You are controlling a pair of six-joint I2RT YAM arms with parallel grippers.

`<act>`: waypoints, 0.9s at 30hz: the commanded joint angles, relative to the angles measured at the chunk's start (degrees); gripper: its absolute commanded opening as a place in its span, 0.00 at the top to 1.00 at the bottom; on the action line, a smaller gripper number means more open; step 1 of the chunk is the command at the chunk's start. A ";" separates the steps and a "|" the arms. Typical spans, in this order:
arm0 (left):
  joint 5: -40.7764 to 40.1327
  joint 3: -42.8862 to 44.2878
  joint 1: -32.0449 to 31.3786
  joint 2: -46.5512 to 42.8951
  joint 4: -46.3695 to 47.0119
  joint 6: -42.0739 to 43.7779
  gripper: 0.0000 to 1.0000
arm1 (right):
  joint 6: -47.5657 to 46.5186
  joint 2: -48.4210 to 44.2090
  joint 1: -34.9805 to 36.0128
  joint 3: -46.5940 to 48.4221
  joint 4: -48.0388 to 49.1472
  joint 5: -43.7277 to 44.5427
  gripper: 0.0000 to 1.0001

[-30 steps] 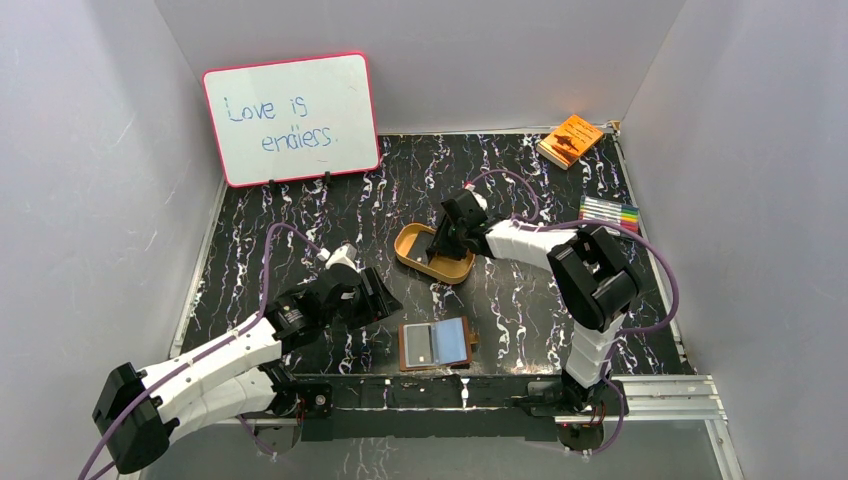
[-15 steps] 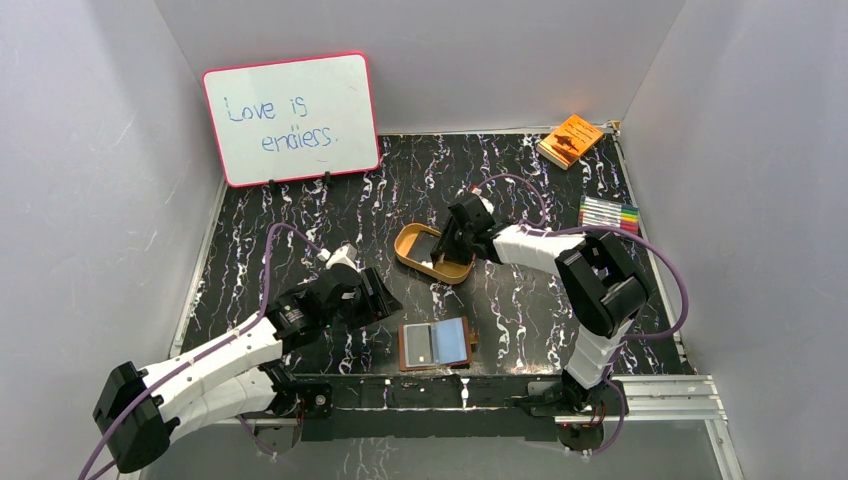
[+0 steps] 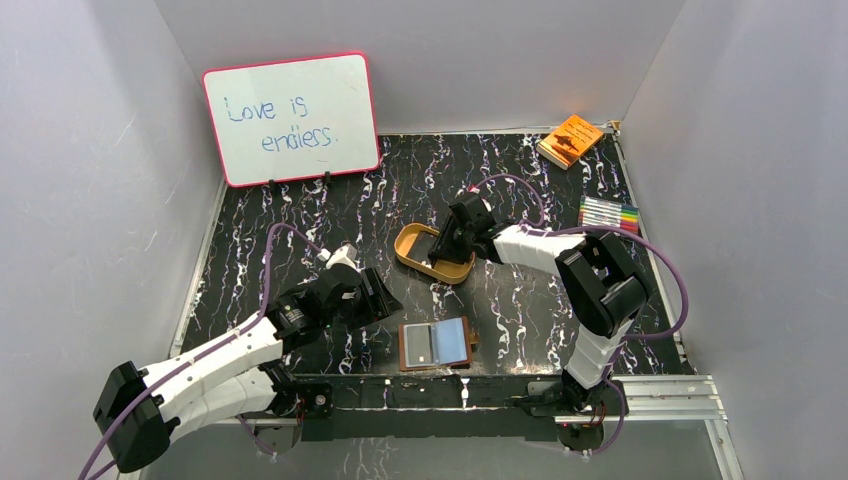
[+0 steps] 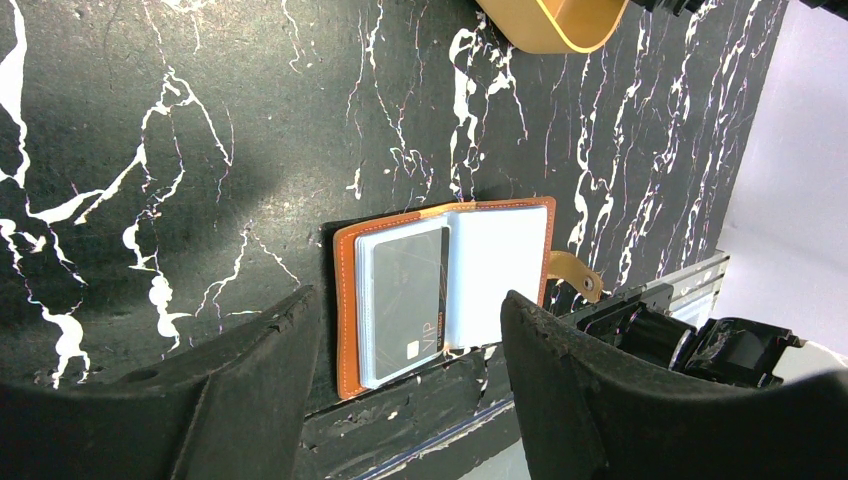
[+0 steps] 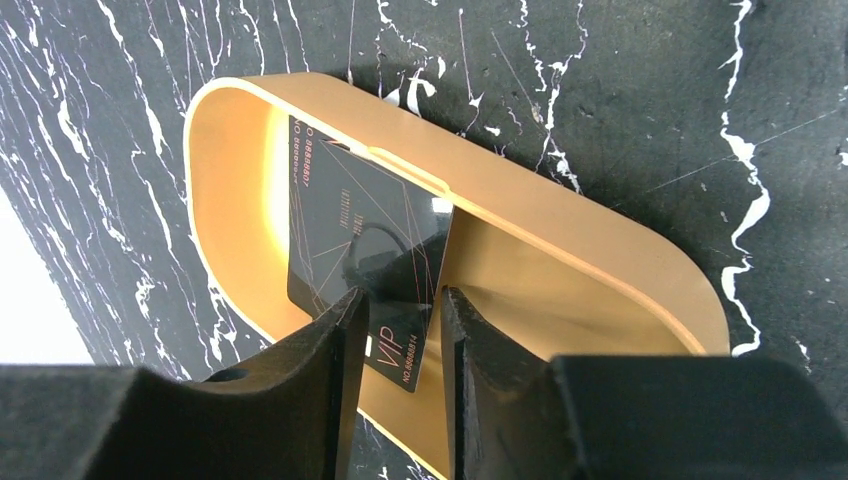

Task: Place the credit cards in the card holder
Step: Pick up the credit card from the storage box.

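The card holder [image 3: 436,344] lies open by the table's near edge, its strap tab to the right. In the left wrist view the card holder [image 4: 445,290] shows a black credit card [image 4: 403,300] in its left clear sleeve. My left gripper [image 4: 410,298] hovers open above it, left of it in the top view [image 3: 385,300]. Another black credit card [image 5: 350,230] leans tilted inside the tan tray [image 5: 560,215]. My right gripper [image 5: 402,295] reaches into the tray [image 3: 405,250], its jaws apart and straddling that card's near corner. Whether the fingers touch the card I cannot tell.
A whiteboard [image 3: 290,118] stands at the back left. An orange booklet [image 3: 570,140] lies in the back right corner, with a pack of markers [image 3: 608,213] along the right edge. A metal rail [image 3: 640,395] runs along the near edge.
The right arm shifted slightly over the tray about a second ago, then held. The left arm and the card holder have not moved.
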 commanded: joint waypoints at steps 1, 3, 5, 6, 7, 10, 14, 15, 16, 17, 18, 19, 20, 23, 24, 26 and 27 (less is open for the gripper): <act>0.06 -0.57 -0.14 -0.22 0.02 -0.05 0.37 | -0.07 -1.21 -0.36 -1.01 2.21 -0.64 0.61; 0.09 -0.57 -0.15 -0.15 0.04 -0.08 0.37 | -0.07 -1.64 -0.52 -1.72 2.30 -0.66 0.64; 0.07 -0.59 -0.18 -0.05 0.07 -0.08 0.37 | -0.05 -1.98 -0.70 -2.45 2.40 -0.59 0.67; 0.11 -0.58 -0.14 0.02 0.03 -0.05 0.37 | -0.07 -2.20 -0.75 -2.77 2.51 -0.63 0.68; 0.05 -0.58 -0.16 0.06 0.03 -0.03 0.37 | -0.03 -2.39 -0.88 -3.12 2.54 -0.66 0.69; 0.11 -0.64 -0.14 0.04 0.02 -0.11 0.37 | -0.07 -2.91 -1.03 -3.61 2.54 -0.66 0.72; 0.09 -0.66 -0.14 0.08 0.02 -0.20 0.37 | 0.02 -3.68 -1.20 -4.13 2.54 -0.66 0.76; 0.10 -0.66 -0.14 0.12 0.02 -0.20 0.37 | 0.02 -3.88 -1.23 -4.31 2.54 -0.66 0.77; 0.12 -0.66 -0.14 0.13 0.02 -0.26 0.37 | 0.02 -4.10 -1.24 -4.50 2.54 -0.64 0.78; 0.11 -0.66 -0.14 0.13 0.03 -0.21 0.37 | 0.02 -4.31 -1.30 -4.72 2.54 -0.66 0.79; 0.08 -0.66 -0.14 0.13 0.02 -0.20 0.37 | 0.09 -4.57 -1.32 -4.97 2.54 -0.66 0.79; 0.11 -0.61 -0.15 0.13 -0.02 -0.20 0.37 | 0.10 -4.83 -1.44 -5.24 2.54 -0.62 0.80; 0.07 -0.66 -0.14 0.13 -0.02 -0.27 0.37 | 0.11 -5.10 -1.49 -5.44 2.54 -0.66 0.81; 0.07 -0.66 -0.14 0.13 -0.13 -0.12 0.37 | 0.28 -6.01 -1.61 -6.20 2.54 -0.66 0.84; 0.01 -0.66 -0.14 0.13 -0.15 -0.16 0.37 | 0.24 -6.32 -1.67 -6.41 2.54 -0.64 0.84; -0.01 -0.59 -0.16 0.13 -0.24 -0.09 0.37 | 0.12 -7.30 -1.59 -6.87 2.54 -0.63 0.85; 0.02 -0.58 -0.14 0.06 -0.24 -0.06 0.37 | 0.17 -7.76 -1.59 -7.23 2.54 -0.64 0.86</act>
